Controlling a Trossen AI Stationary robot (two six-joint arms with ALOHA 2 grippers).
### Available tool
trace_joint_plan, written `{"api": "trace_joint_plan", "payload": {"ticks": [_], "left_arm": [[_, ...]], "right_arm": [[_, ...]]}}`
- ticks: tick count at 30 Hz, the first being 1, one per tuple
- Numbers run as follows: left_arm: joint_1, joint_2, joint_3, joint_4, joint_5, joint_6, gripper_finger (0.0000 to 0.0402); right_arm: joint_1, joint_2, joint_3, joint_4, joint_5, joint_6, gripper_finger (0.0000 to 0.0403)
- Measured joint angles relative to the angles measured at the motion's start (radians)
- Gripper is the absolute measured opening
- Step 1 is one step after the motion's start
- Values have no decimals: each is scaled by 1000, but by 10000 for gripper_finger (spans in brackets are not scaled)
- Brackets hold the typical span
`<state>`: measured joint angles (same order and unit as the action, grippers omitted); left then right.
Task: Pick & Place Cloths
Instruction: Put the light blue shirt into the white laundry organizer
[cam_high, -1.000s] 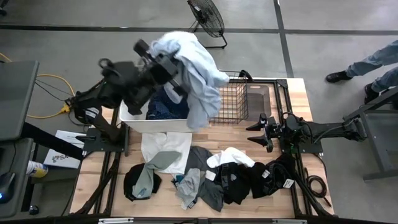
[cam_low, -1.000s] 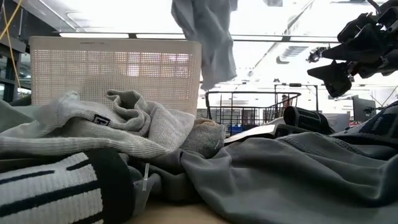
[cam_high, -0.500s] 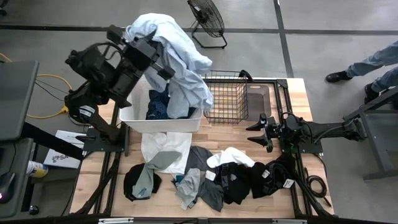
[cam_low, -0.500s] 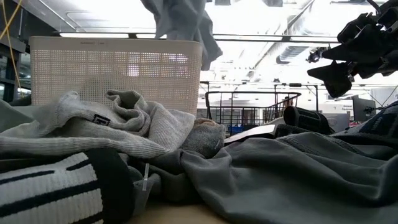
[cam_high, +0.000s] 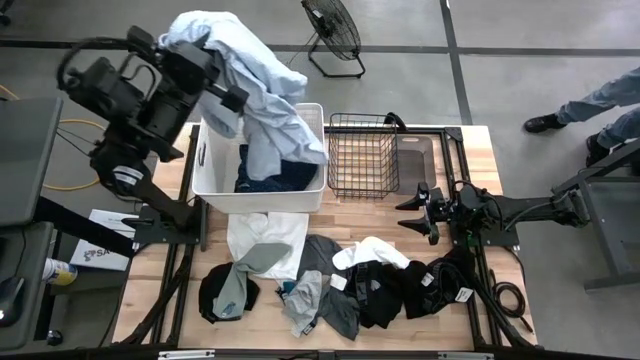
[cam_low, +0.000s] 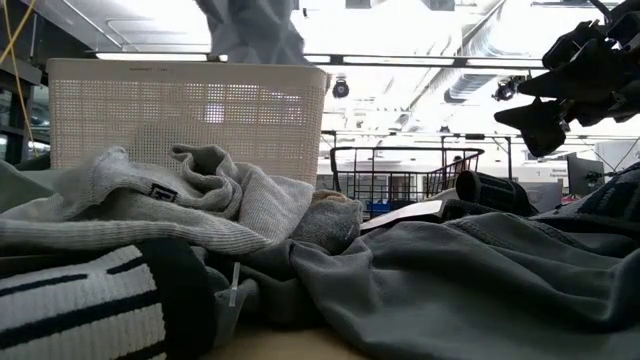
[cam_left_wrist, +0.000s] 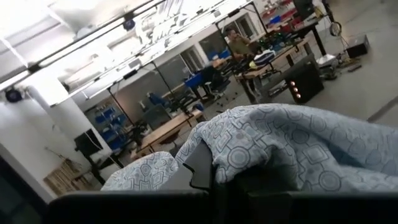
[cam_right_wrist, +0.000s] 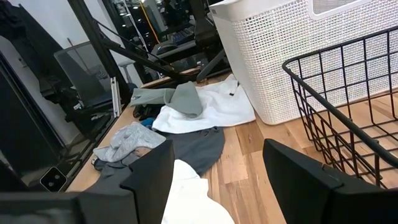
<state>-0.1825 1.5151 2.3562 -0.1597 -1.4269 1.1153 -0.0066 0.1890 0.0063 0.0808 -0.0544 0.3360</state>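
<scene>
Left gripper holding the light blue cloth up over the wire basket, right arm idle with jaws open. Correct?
Not quite. In the high view the left gripper holds the light blue cloth above the white tub, not the wire basket, which stands beside the tub. The rest holds: the right gripper waits with open jaws near the basket.

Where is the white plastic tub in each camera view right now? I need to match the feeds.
High view: white plastic tub upper left of centre, under the light blue cloth hanging from the left claw.
Low view: perforated wall at upper left.
Left wrist view: not in it.
Right wrist view: upper right corner.
Shared landmark: black wire basket beside the tub.
</scene>
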Motion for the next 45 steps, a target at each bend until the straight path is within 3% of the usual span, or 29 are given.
{"api": "trace_joint_plan", "payload": {"ticks": [5, 11, 21, 27, 45], "left_arm": [[32, -16, 0, -26, -47, -57, 3], [113, -14, 0, -258, -134, -254, 3], [192, -15, 0, -989, -130, -1012, 4], [249, -14, -3, -1417, 59, -1554, 5], [415, -42, -482, -1411, 578, -1731, 5]], "right_arm": [[0, 0, 0, -2, 0, 0, 238], [0, 0, 0, -2, 0, 0, 238], [0, 0, 0, -2, 0, 0, 238], [0, 0, 0, -2, 0, 0, 238], [0, 0, 0, -2, 0, 0, 238]]}}
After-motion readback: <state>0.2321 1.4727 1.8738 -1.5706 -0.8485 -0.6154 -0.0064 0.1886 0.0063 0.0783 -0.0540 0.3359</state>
